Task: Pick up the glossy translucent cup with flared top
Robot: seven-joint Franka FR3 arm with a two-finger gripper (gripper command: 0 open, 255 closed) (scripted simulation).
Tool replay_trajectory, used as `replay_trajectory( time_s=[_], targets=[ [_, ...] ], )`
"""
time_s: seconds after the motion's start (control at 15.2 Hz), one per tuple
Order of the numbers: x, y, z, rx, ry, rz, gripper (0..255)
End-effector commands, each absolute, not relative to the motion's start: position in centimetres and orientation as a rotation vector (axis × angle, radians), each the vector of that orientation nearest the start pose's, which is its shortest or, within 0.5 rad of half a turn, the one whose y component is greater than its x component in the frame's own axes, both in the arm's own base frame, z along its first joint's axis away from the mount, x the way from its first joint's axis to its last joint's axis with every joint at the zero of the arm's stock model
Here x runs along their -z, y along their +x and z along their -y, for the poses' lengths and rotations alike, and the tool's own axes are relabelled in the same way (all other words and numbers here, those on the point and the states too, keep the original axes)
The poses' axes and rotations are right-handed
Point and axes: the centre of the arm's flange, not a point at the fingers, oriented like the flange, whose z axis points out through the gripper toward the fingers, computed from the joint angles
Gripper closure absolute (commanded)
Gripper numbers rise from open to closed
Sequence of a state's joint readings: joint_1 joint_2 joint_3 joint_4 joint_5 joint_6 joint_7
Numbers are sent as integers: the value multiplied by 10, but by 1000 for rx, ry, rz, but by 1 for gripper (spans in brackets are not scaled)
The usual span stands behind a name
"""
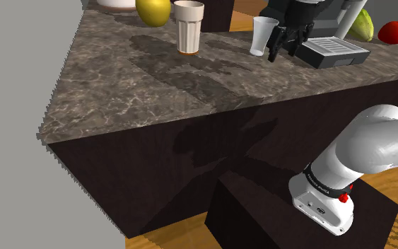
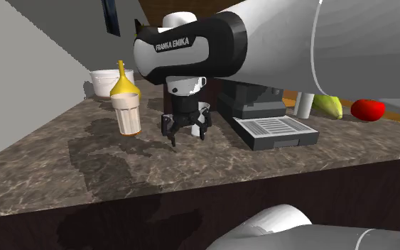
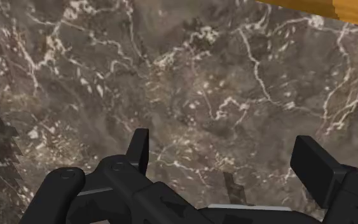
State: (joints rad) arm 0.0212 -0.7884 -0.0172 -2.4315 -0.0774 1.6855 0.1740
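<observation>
A pale translucent cup that widens toward its rim stands upright on the dark marble counter. My black gripper hangs just to the shoulder view's right of it, close beside it, with the jaws apart and pointing down. From the wrist, the two fingers stand wide apart over bare marble with nothing between them. In the second exterior view the gripper hovers a little above the counter. A ribbed tumbler with an orange base stands further left.
A coffee machine's grey drip tray lies right beside the gripper. A yellow long-necked vase and a white bowl sit behind the tumbler. A green pear and a red fruit lie past the machine.
</observation>
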Motion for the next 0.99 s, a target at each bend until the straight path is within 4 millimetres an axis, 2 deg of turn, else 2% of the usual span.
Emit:
replay_trajectory(
  time_s=[0.0, 0.92],
  targets=[
    [-566, 316, 7, 77, -3191, -253, 0],
    [-622, 479, 55, 51, -3365, -336, 0]
  ],
)
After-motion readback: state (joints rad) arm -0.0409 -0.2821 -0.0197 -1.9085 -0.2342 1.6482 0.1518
